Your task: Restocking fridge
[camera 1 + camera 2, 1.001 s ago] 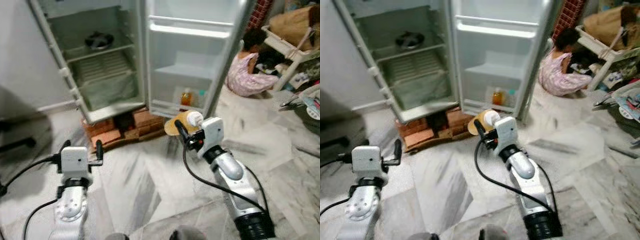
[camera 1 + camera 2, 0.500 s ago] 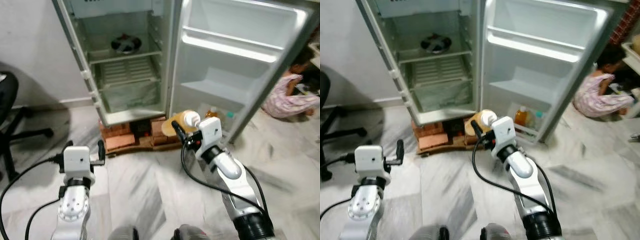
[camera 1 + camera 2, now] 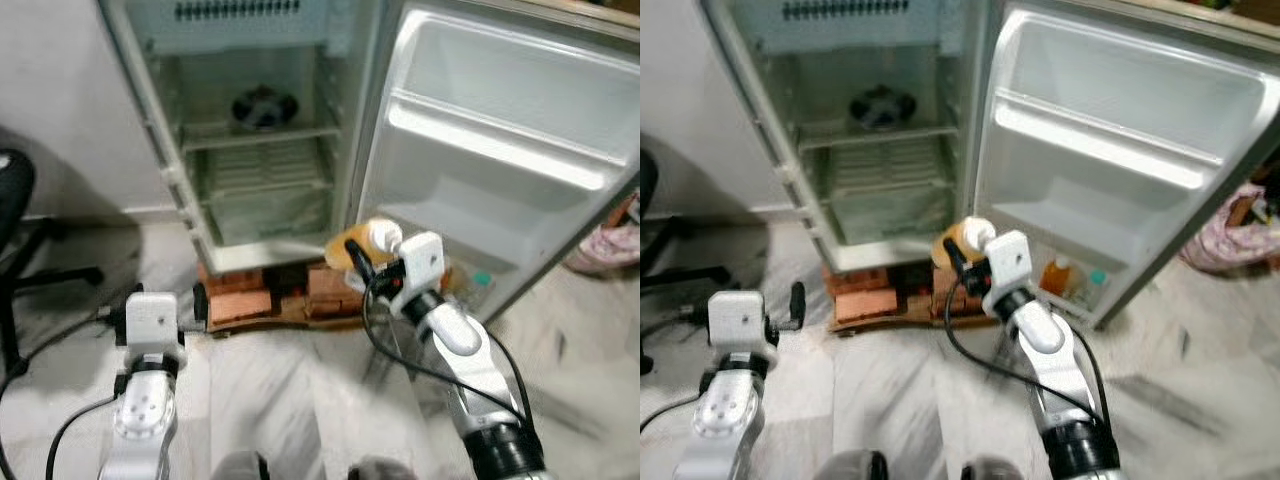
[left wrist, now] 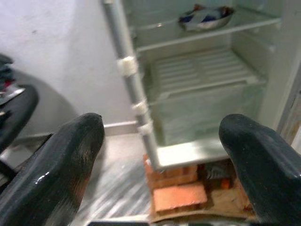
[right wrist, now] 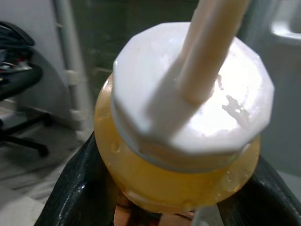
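Nearest me, my left gripper (image 3: 200,303) sits low on the left over the marble floor (image 3: 290,390), fingers (image 4: 66,155) spread apart with nothing between them, idle. Right gripper (image 3: 368,264) is up and forward, centre-right, clenched on the bottle (image 3: 362,245). In the right wrist view the black fingers (image 5: 80,193) hug both sides of its body.

Bottle look: amber-yellow liquid, clear plastic, wide white cap (image 5: 193,94) with a white stem on top. It lies tilted in the grasp, long axis pointing away from the wrist, base leading toward the fridge.

Key relation: the bottle is already at the right arm's tip, so what counts is target versus gripper. The open fridge (image 3: 250,150) is ahead and left; its door (image 3: 1120,160) swings out ahead and right. The lowest door bin (image 3: 1080,290), just right of and beyond the gripper, already holds an orange bottle (image 3: 1055,275). I'd judge that bin the likely drop, needing a short reach right and forward, bottle turned upright first. Right arm is clearly the nearer one.

Farther in: wire shelves (image 3: 260,170), a dark bowl (image 3: 262,105) on the upper one. Fridge stands on bricks (image 3: 240,305).
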{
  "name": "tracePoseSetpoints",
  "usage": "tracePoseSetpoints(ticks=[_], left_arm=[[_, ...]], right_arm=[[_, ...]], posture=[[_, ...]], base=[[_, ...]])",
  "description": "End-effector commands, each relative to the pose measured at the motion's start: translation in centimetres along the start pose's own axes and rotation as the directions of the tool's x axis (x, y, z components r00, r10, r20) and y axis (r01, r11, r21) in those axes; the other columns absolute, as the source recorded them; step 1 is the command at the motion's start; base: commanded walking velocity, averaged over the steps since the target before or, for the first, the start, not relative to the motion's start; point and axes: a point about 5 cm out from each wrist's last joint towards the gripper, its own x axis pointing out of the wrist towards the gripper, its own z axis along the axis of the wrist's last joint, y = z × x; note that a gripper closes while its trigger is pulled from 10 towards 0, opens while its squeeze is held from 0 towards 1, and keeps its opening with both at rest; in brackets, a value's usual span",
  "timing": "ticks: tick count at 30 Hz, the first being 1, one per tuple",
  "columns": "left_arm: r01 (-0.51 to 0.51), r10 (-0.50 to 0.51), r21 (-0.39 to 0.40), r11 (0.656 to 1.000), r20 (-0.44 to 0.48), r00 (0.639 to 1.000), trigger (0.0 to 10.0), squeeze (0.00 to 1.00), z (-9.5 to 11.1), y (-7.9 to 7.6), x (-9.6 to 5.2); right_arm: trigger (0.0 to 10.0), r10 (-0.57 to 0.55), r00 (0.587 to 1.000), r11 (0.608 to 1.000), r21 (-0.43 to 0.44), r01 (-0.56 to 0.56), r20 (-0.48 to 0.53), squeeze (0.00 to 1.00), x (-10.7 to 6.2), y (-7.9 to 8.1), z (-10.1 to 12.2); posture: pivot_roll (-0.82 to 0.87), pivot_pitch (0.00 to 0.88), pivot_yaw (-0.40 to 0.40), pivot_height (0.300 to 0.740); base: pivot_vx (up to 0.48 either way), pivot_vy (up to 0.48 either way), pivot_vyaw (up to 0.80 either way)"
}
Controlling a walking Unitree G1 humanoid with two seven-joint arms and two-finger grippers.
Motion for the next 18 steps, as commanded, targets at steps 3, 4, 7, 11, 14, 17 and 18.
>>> tracePoseSetpoints(ticks=[3, 4, 7, 11, 14, 17, 18], left_arm=[[0.018, -0.018, 0.004, 1.000, -0.016, 1.000, 10.0, 0.00, -0.3, -0.6, -0.3], [0.019, -0.019, 0.000, 1.000, -0.017, 1.000, 10.0, 0.00, -0.3, -0.6, -0.3], [0.026, -0.026, 0.004, 1.000, -0.014, 1.000, 10.0, 0.00, -0.3, -0.7, -0.2], [0.026, -0.026, 0.001, 1.000, -0.014, 1.000, 10.0, 0.00, -0.3, -0.7, -0.3], [0.034, -0.034, -0.006, 0.999, -0.012, 0.999, 10.0, 0.00, -0.3, -0.8, -0.3], [0.037, -0.037, -0.008, 0.999, -0.011, 0.999, 10.0, 0.00, -0.2, -0.8, -0.3], [0.037, -0.037, -0.009, 0.999, -0.011, 0.999, 10.0, 0.00, -0.2, -0.8, -0.3]], right_arm=[[10.0, -0.038, 0.999, 0.999, -0.020, 0.038, -0.003, 0.00, -0.4, -0.8, 0.0], [10.0, -0.040, 0.999, 0.999, -0.024, 0.040, -0.004, 0.00, -0.4, -0.8, 0.0], [10.0, -0.042, 0.999, 0.999, -0.023, 0.042, -0.012, 0.00, -0.4, -0.8, -0.1], [10.0, -0.040, 0.999, 0.999, -0.020, 0.040, -0.034, 0.00, -0.4, -0.8, -0.4], [10.0, -0.044, 0.997, 0.999, -0.008, 0.044, -0.062, 0.00, -0.5, -0.9, -0.9], [10.0, -0.043, 0.996, 0.999, -0.018, 0.042, -0.073, 0.00, -0.7, -0.9, -1.1], [10.0, -0.043, 0.996, 0.999, -0.014, 0.042, -0.072, 0.00, -0.7, -0.9, -1.1]], posture=[[0.00, 0.154, -0.027, 0.740], [0.00, 0.155, -0.028, 0.740], [0.00, 0.156, -0.028, 0.740], [0.00, 0.158, -0.030, 0.740], [0.00, 0.158, -0.030, 0.740], [0.00, 0.158, -0.030, 0.740], [-0.01, 0.158, -0.030, 0.740]], base=[[0.424, 0.000, 0.00], [0.262, 0.000, 0.00], [0.000, 0.000, 0.00], [0.000, 0.000, 0.00], [0.000, 0.000, 0.00], [0.000, -0.084, -0.17], [0.000, -0.247, -0.51]])
